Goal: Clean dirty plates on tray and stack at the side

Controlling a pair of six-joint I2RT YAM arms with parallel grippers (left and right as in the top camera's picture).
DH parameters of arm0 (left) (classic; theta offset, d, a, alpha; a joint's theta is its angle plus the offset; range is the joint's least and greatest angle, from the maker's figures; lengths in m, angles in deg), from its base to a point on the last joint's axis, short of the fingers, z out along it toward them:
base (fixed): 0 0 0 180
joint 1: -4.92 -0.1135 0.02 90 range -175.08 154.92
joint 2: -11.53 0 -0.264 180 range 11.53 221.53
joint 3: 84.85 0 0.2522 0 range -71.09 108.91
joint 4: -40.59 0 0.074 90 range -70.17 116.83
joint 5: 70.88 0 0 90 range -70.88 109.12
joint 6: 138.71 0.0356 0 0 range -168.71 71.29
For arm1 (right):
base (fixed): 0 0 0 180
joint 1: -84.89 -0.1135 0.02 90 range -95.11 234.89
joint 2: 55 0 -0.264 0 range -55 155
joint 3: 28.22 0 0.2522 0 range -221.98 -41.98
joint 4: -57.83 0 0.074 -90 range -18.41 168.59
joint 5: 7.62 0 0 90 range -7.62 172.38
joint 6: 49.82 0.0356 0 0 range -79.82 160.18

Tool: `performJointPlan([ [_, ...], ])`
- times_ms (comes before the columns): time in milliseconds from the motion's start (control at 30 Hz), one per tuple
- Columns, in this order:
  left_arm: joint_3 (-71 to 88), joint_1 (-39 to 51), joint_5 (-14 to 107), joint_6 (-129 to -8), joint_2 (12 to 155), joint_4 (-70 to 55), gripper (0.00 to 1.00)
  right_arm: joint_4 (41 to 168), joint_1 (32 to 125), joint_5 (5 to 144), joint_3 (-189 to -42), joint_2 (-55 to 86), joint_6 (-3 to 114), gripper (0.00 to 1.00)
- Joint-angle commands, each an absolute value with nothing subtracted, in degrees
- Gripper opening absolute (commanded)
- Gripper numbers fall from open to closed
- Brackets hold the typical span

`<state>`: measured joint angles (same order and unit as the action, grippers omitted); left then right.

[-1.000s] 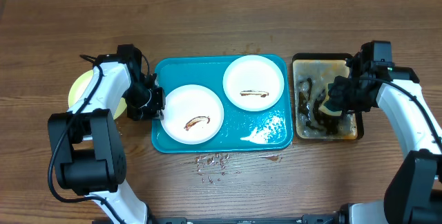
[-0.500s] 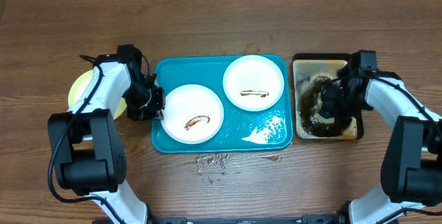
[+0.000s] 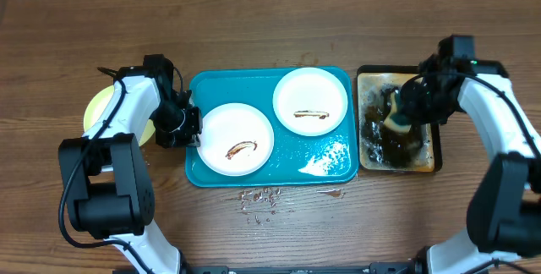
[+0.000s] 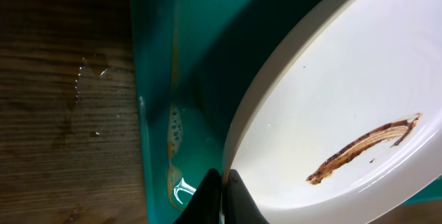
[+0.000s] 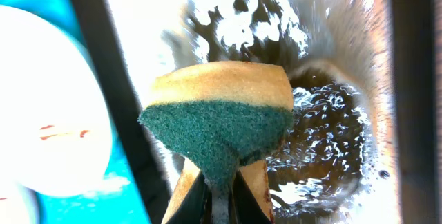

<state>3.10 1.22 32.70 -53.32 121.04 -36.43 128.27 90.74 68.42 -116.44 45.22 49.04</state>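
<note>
Two white plates lie on the teal tray. The front left plate and the back right plate each carry a brown sauce smear. A pale yellow-green plate sits on the table left of the tray, partly under my left arm. My left gripper is shut on the left rim of the front left plate, its fingertips pinching the edge. My right gripper is shut on a yellow and green sponge and holds it over the black tray.
The black tray holds brown liquid and stands right of the teal tray. Water drops and a brown smear lie on the wooden table in front of the teal tray. A wet patch shines at the teal tray's front right.
My right gripper has moved with the sponge from the front part of the black tray toward its back. My left gripper and both white plates have stayed still.
</note>
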Motion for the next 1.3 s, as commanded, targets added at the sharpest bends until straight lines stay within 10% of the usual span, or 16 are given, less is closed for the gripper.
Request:
performJointPlan([
  [0, 3.26, 1.66, 33.77, -54.58, 121.02, -36.56, 0.04, 129.43, 90.21, 68.84, -117.97, 41.11, 48.26, 0.04],
  [200, 3.26, 1.66, 33.77, -54.58, 121.02, -36.56, 0.04, 134.04, 87.24, 55.66, -117.97, 40.98, 33.81, 0.04],
  [300, 3.26, 1.66, 33.77, -54.56, 121.02, -36.58, 0.04, 134.39, 85.03, 80.60, -117.94, 41.01, 55.36, 0.04],
  [667, 3.26, 1.63, 33.75, -54.54, 121.02, -36.39, 0.04, 132.10, 79.54, 65.45, -117.94, 41.01, 45.66, 0.04],
  [1267, 3.26, 1.92, 33.75, -54.54, 121.02, -36.13, 0.04, 105.02, 44.53, 60.67, -117.94, 46.97, 54.31, 0.04],
])
